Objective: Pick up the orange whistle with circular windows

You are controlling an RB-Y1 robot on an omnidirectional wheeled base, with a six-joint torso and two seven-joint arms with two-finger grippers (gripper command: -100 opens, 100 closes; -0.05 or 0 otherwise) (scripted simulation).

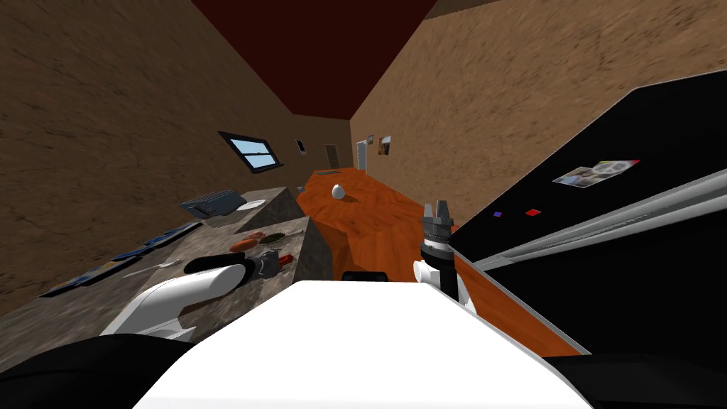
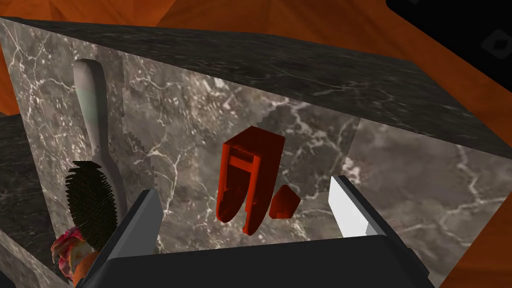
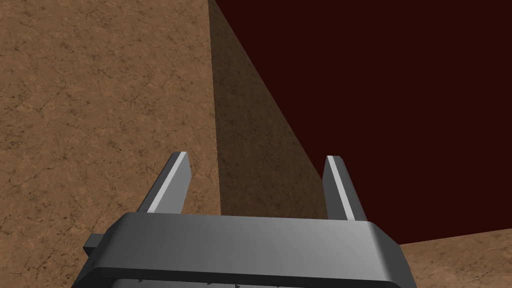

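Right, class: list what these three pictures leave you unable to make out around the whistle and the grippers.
Left wrist view: no circular windows show on the side of the whistle facing the open left gripper.
Left wrist view: a pink and orange thing beside the hairbrush is cut off by the gripper's body.
Head view: the papers on the black fridge are too small to read.

Beside left claw [image 2: 245,185], hairbrush [image 2: 92,200] crowds one side; bare counter [image 2: 415,165] flanks whistle [image 2: 248,180], other side free.
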